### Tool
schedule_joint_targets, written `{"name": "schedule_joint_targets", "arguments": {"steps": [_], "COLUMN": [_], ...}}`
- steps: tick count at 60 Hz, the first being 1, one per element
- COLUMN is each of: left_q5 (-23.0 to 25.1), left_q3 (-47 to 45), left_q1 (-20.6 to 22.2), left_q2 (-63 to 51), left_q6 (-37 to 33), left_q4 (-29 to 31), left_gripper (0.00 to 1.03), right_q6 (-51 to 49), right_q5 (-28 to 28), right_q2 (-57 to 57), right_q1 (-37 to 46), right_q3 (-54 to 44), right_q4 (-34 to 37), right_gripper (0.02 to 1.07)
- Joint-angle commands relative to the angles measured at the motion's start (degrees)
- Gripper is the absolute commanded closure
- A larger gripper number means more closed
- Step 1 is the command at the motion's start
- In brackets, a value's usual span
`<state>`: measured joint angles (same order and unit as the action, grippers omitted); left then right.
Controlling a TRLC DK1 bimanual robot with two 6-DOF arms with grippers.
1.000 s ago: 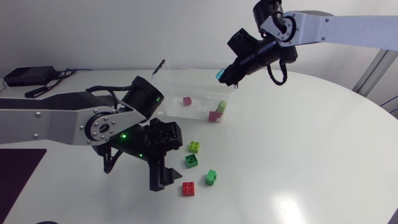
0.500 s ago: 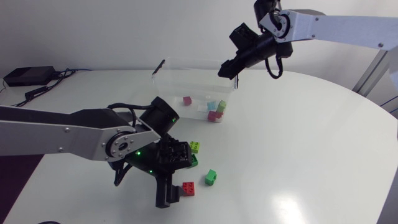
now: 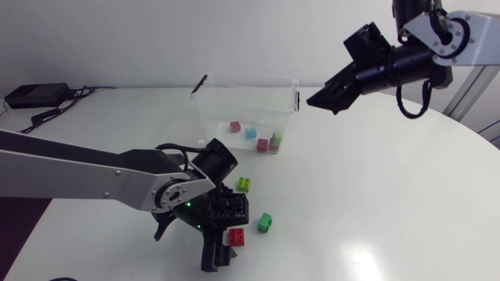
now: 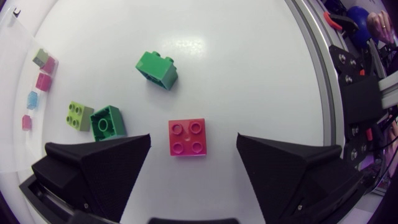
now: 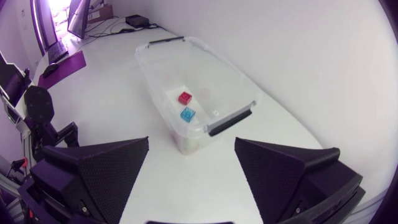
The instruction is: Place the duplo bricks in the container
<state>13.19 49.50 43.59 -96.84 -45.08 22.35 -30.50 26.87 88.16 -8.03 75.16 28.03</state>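
Bright even light, soft shadow under left hand, faint sheen on table, fisheye-bent wrist views

Bare table is seen on both sides of the red brick, between the spread fingers of the left gripper. One finger is crowded by the dark green brick, with the lime brick just beside it. The clear container is open-topped, and the right gripper, fingers spread, is held clear of its handled end.

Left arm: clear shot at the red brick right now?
Probably yes. The left gripper is open over the red brick, which lies between its fingers with nothing covering it. The dark green brick sits beside one finger, apart from the red one.
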Motion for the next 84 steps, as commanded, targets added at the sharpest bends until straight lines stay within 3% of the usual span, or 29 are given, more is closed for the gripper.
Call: {"name": "schedule_joint_targets", "arguments": {"steps": [1,14,19,25,34,59,84], "left_q5": [0.08,-0.09,-0.01,-0.01,-0.01,0.17,1.4], "left_q3": [0.6,1.75,2.27,3.06,4.03,3.15,12.73], "left_q1": [0.79,0.88,0.62,0.35,0.44,-1.32,-14.68], "left_q2": [-2.39,-4.06,-4.76,-5.56,-6.52,-4.94,7.19], "left_q6": [-0.54,-0.18,-0.1,-0.1,0.26,-0.62,-1.24], "left_q4": [-0.02,-0.02,-0.02,-0.02,-0.02,2.7,8.06], "left_gripper": [0.11,0.12,0.19,0.32,0.64,0.75,0.74], "right_q6": [-1.75,-3.07,-3.78,-4.22,-4.13,-0.61,4.93], "right_q5": [0.9,1.34,0.9,0.29,-2.53,-9.03,-15.01], "right_q2": [-3.26,-7.83,-7.92,-7.48,-7.3,-4.93,1.66], "right_q1": [0.39,-1.37,-2.6,-4.54,-9.46,-20.53,-29.94], "right_q3": [-5.55,-14.51,-16.88,-18.99,-22.68,-27.43,-27.96], "right_q4": [-1.14,-2.19,-3.07,-3.51,-3.69,-5.09,-7.73], "right_gripper": [0.06,0.06,0.06,0.07,0.07,0.07,0.07]}}
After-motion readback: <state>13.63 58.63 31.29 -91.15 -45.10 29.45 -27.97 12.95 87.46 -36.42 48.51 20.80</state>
